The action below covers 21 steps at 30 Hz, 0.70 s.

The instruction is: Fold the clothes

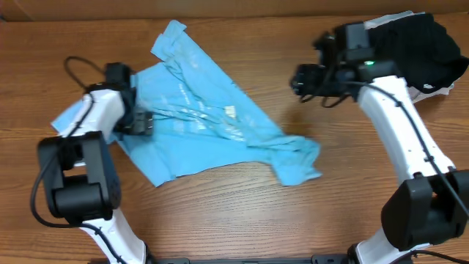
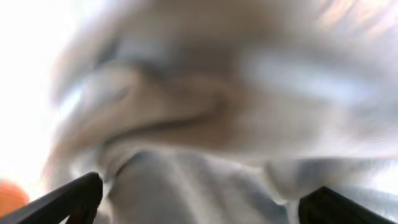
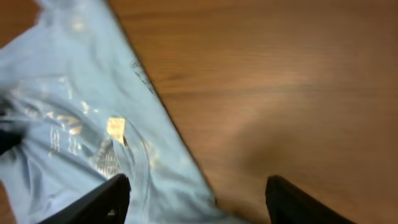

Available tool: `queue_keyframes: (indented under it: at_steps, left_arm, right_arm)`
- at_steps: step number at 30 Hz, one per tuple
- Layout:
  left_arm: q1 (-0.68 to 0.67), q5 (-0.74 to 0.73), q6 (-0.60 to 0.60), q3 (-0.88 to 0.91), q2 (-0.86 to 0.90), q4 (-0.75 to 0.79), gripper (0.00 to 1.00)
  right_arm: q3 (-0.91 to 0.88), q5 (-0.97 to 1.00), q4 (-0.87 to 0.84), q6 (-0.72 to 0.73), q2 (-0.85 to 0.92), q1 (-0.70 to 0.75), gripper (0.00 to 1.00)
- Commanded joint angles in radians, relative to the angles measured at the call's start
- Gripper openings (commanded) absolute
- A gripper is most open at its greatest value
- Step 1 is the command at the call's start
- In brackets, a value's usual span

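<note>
Overhead, the left gripper (image 1: 143, 123) stands wide at the nine-o'clock edge of the shirt (image 1: 201, 121), which lies rumpled on the table (image 1: 242, 220). The right gripper (image 1: 297, 79), wide and empty, hovers at its two o'clock. Pinching bunched layers could lock wrinkles into the fold.

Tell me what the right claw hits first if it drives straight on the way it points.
Probably the edge of the blue T-shirt, which runs between the fingers of the open right claw, or the wooden table just beside it. Depth is unclear, so either could come first.
</note>
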State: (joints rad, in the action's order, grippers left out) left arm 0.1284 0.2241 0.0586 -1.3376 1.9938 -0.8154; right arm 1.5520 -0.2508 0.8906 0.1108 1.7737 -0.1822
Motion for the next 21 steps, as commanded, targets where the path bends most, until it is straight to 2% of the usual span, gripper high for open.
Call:
queue_keyframes:
  at_steps: [1, 5, 8, 14, 21]
  left_arm:
    - [0.044, -0.118, 0.020, -0.124, 0.035, -0.174, 1.00]
    - [0.033, -0.378, 0.019, -0.284, 0.035, -0.351, 1.00]
    - [0.006, -0.471, 0.003, -0.438, 0.035, -0.481, 1.00]
    - [-0.025, -0.474, -0.058, -0.594, 0.035, -0.582, 1.00]
    - [-0.027, -0.483, -0.059, -0.614, 0.035, -0.586, 1.00]
  right_arm:
    - [0.016, 0.023, -0.105, -0.038, 0.019, -0.101, 0.75]
    - [0.016, 0.071, -0.232, -0.067, 0.082, -0.205, 0.77]
    - [0.016, 0.078, -0.334, -0.075, 0.164, -0.292, 0.77]
    - [0.016, 0.078, -0.445, -0.082, 0.274, -0.383, 0.77]
    - [0.016, 0.095, -0.558, -0.081, 0.375, -0.460, 0.77]
